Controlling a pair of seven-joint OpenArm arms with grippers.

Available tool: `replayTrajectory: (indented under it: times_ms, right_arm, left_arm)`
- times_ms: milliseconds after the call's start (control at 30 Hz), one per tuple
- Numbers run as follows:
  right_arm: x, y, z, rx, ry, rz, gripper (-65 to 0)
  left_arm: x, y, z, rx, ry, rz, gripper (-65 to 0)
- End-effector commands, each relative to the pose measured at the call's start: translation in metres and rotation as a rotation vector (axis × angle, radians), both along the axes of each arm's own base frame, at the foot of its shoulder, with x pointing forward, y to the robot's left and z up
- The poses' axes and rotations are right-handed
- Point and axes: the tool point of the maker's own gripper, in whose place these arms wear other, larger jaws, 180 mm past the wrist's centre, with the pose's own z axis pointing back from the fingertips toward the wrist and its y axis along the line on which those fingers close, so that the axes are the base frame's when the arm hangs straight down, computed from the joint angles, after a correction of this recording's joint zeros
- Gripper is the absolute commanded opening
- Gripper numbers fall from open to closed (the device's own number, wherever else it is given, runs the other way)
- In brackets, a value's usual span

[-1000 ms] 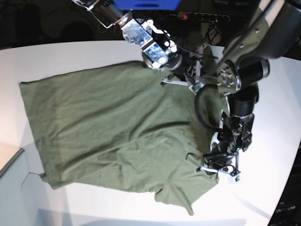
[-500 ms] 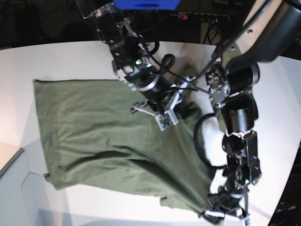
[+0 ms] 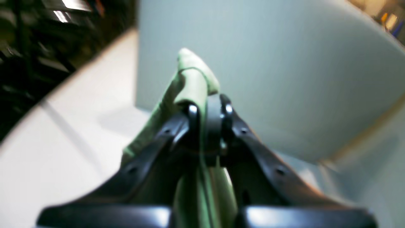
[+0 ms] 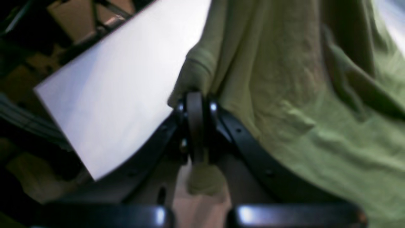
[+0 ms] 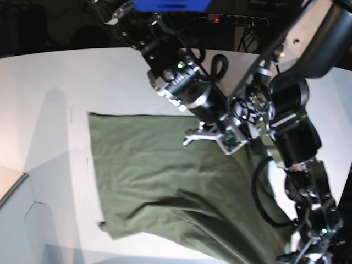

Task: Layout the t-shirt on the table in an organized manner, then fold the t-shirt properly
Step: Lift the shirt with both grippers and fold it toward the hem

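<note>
The large smooth white table [image 5: 49,82] lies bare along its far side and its whole left part in the base view, while its curved near edge shows at the bottom left, where a lower pale surface [image 5: 14,220] begins. The olive-green soft cotton t-shirt [image 5: 159,187] is spread over the middle and right of the tabletop, its straight left edge running from the far side toward the near side. Its long axis runs from that edge toward the lower right corner of the base view. There the cloth rises off the table in creased folds toward the two arms. The right gripper [image 4: 196,104] has its black jaws closed tight on a bunched edge of the fabric, above the middle of the table. The left gripper [image 3: 207,110] is likewise pinched closed on a narrow fold of the shirt, close to the table's rim at the lower right.
</note>
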Motion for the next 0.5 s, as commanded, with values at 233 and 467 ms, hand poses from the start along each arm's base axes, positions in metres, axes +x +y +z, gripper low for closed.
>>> replayTrajectory:
  times_ms: [233,467]
  right_arm:
    - [0.003,0.027,0.057,0.141,-0.161,0.067,-65.0]
    - [0.041,-0.017,0.051,0.14,-0.152,-0.086,-65.0]
  left_arm:
    - [-0.005,0.029,0.1,0.049,-0.225,0.058,-65.0]
    - [0.007,-0.063,0.101,0.088,-0.222,-0.116,-65.0]
